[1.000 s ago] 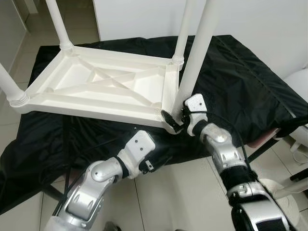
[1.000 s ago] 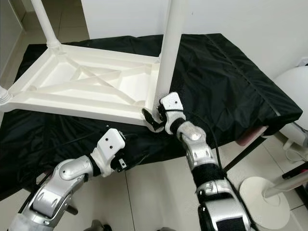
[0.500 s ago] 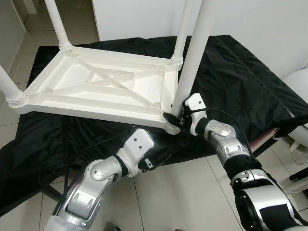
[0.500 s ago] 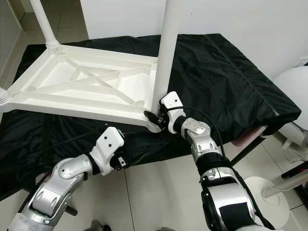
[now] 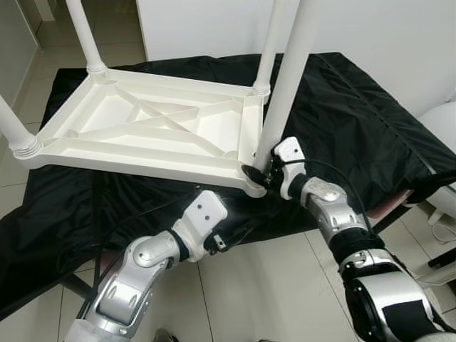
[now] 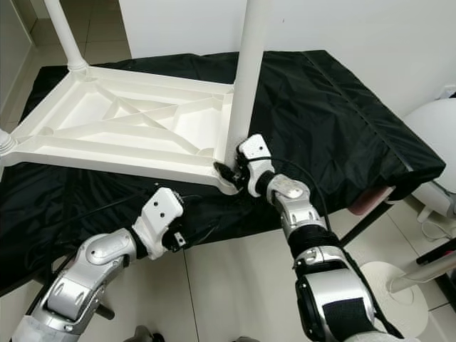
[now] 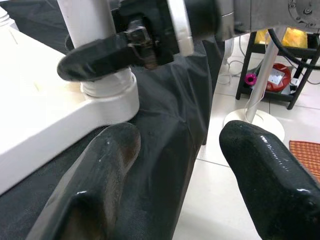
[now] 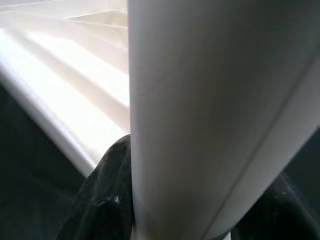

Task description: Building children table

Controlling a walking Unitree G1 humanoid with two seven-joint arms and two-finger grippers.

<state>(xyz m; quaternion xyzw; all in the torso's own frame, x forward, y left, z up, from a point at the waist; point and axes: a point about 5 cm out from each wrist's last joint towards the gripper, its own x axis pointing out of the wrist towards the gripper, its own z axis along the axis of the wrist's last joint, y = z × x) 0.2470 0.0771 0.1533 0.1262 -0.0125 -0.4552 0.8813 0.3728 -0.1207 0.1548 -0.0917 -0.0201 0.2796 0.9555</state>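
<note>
A white plastic children's table [image 5: 142,128] lies upside down on a surface covered with black cloth [image 5: 356,107], its legs pointing up. My right gripper [image 5: 258,174] is shut on the near right leg [image 5: 288,78] just above its base, at the table's near right corner socket [image 7: 107,97]. The right wrist view shows the leg [image 8: 200,100] between the two black fingers [image 8: 107,205]. My left gripper [image 7: 180,145] is open and holds nothing. It hovers below the table's front edge, just short of that corner, pointing at it.
Three other legs [image 5: 85,35] stand in their corners. The cloth hangs over the front edge down toward the tiled floor [image 5: 263,292]. At the right are a white rounded object [image 5: 442,121], a white stand base [image 6: 388,288] and a black rack [image 7: 280,70]. A white wall rises behind.
My right wrist has barely moved, still holding the leg. My left arm has hardly moved.
</note>
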